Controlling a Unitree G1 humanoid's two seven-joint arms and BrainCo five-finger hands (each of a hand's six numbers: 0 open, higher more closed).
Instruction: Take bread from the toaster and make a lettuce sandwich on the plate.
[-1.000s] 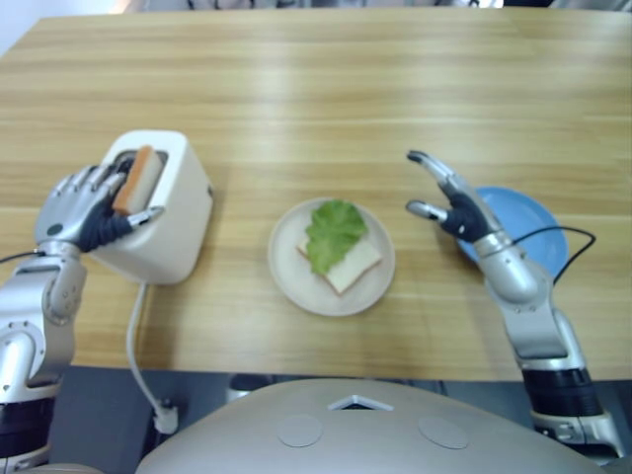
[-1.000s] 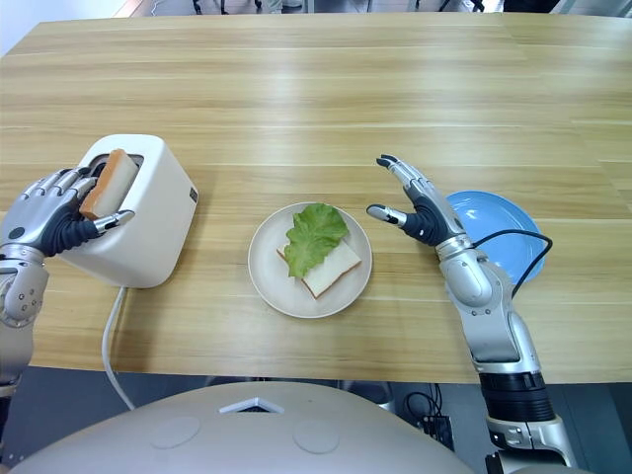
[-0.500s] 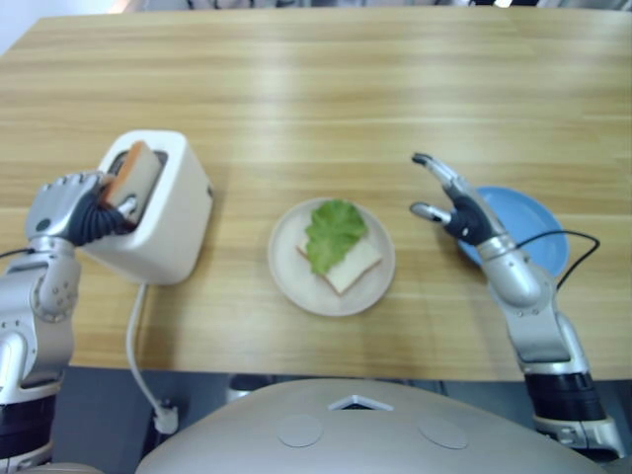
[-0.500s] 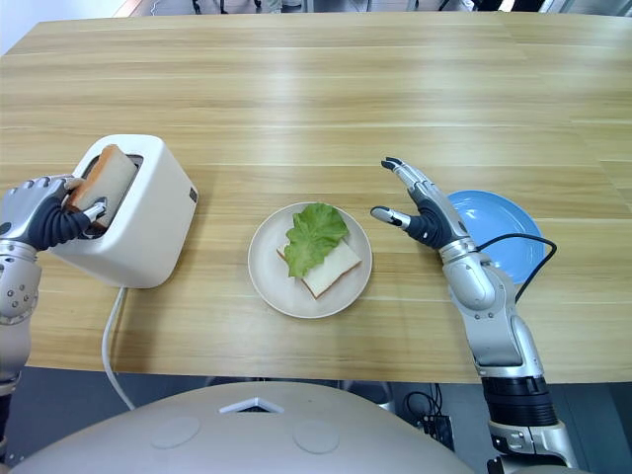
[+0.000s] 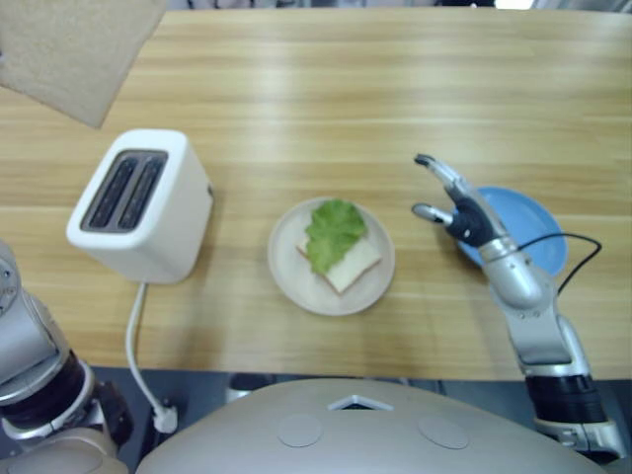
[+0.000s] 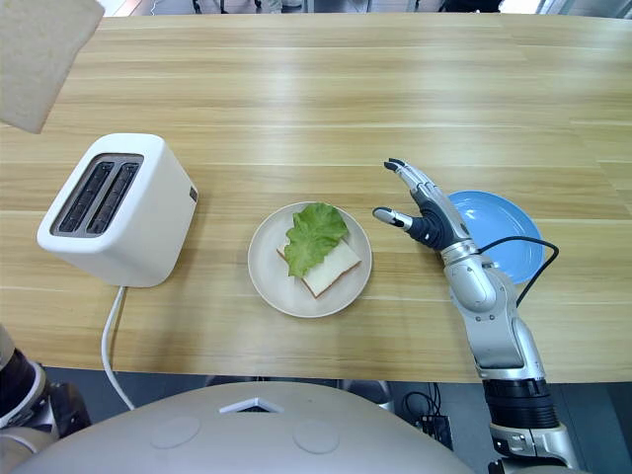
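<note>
A large beige bread slice (image 5: 79, 49) hangs close to the camera in the top left corner, high above the table and cut off by the picture's edge. The white toaster (image 5: 143, 202) stands at the left with both slots empty. On the cream plate (image 5: 286, 276) in the middle lies a bread slice (image 5: 360, 267) with a green lettuce leaf (image 5: 334, 232) on top of it. My right hand (image 5: 459, 209) hovers to the right of the plate, open, fingers spread, holding nothing.
A blue plate (image 5: 533, 232) lies under and behind my right wrist, with a black cable (image 5: 578, 247) looping over it. The toaster's white cord (image 5: 133, 341) runs off the table's front edge. The wooden table (image 5: 316, 89) stretches far back.
The bread slice has left the toaster slot and gone up to the top left, near the camera. My left hand has moved away from the toaster. The right hand has barely shifted.
</note>
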